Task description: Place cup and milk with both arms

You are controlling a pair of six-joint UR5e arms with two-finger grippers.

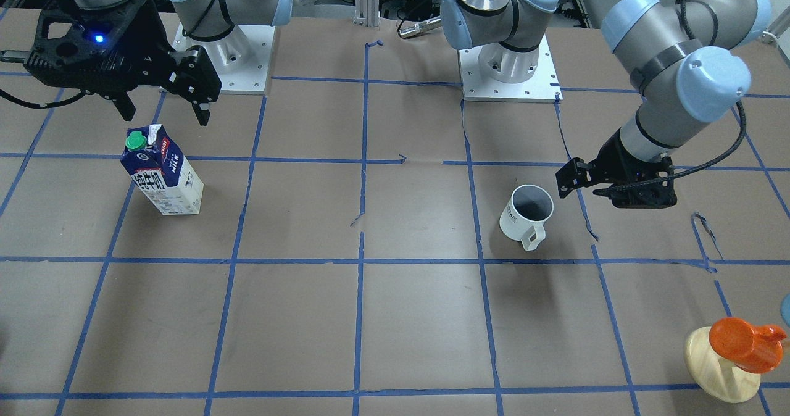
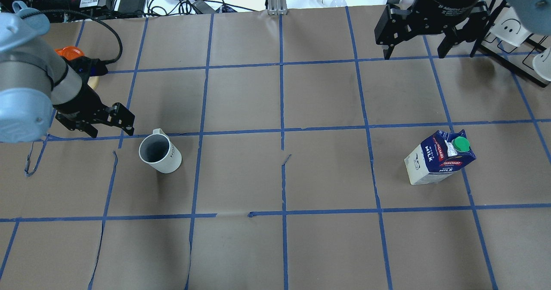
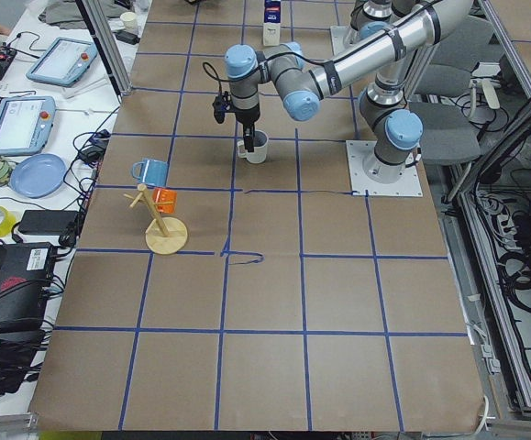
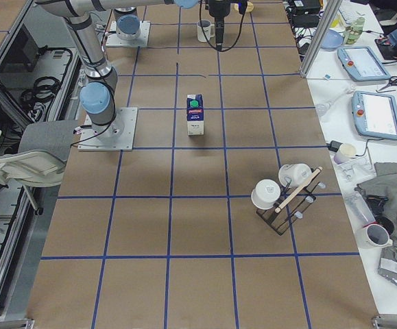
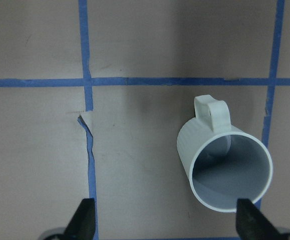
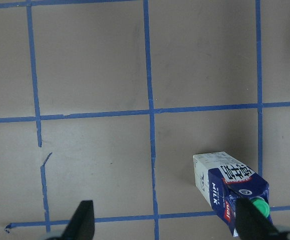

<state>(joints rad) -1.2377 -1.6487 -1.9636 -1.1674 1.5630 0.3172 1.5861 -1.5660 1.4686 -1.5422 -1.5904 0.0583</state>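
Note:
The cup [image 1: 528,215] is a white mug with a dark grey inside, upright on the brown paper; it also shows in the overhead view [image 2: 160,153] and the left wrist view [image 5: 227,167]. My left gripper [image 1: 586,187] [image 2: 109,128] [image 5: 167,222] is open and empty, just beside the cup and a little above the table. The milk [image 1: 163,175] [image 2: 437,161] [image 6: 232,187] stands upright, blue top, green cap. My right gripper [image 1: 165,113] [image 2: 415,53] [image 6: 165,222] is open and empty, high above the table and apart from the milk, on its side away from the robot bases.
An orange cup on a pale wooden stand [image 1: 744,345] [image 2: 69,53] sits near the left arm at the table's far edge. A black rack with white cups [image 4: 280,192] stands beyond the milk. The arm bases [image 1: 509,76] are bolted at the robot's side.

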